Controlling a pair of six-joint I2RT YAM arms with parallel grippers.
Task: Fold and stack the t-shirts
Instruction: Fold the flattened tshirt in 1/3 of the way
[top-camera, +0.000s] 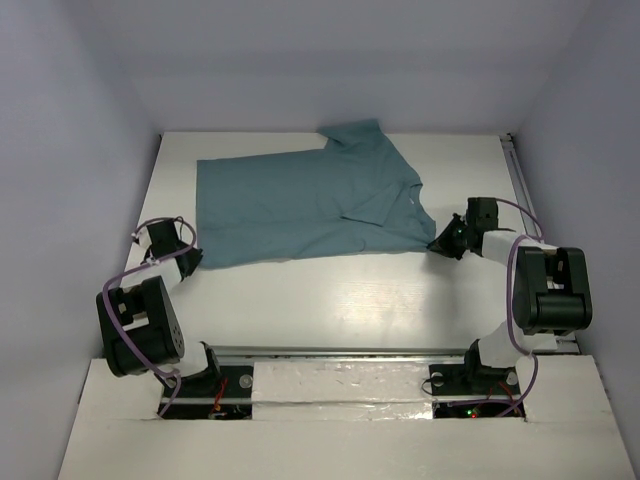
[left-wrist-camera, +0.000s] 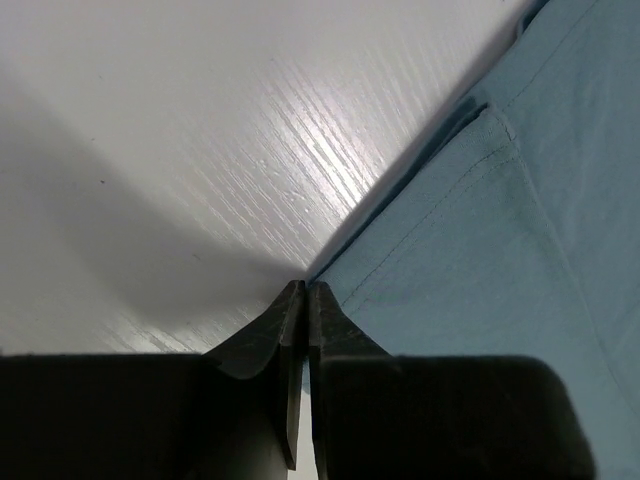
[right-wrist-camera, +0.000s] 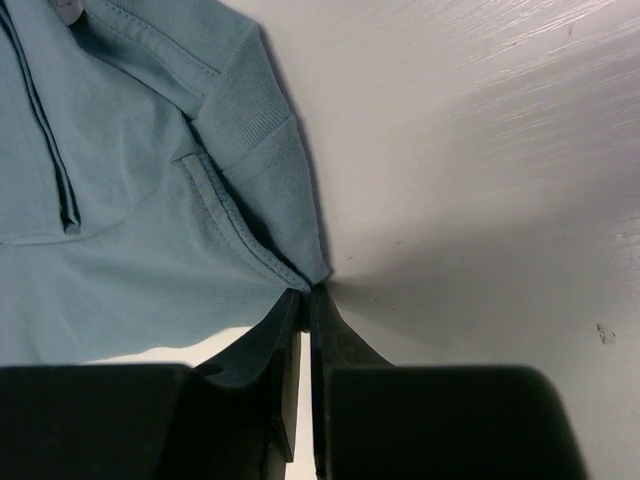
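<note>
One dusty teal-blue t-shirt (top-camera: 310, 205) lies spread sideways on the white table (top-camera: 330, 300), hem to the left and collar to the right, with one sleeve pointing to the far edge. My left gripper (top-camera: 195, 262) is at the shirt's near-left hem corner. In the left wrist view it (left-wrist-camera: 305, 288) is shut, with the corner of the cloth (left-wrist-camera: 480, 260) pinched at its tips. My right gripper (top-camera: 437, 245) is at the shirt's near-right corner. In the right wrist view it (right-wrist-camera: 308, 292) is shut on a seamed corner of the cloth (right-wrist-camera: 130, 230).
White walls close in the table at the back and on both sides. A metal rail (top-camera: 520, 175) runs along the table's right edge, and another rail (top-camera: 340, 352) runs along the near edge in front of the arm bases.
</note>
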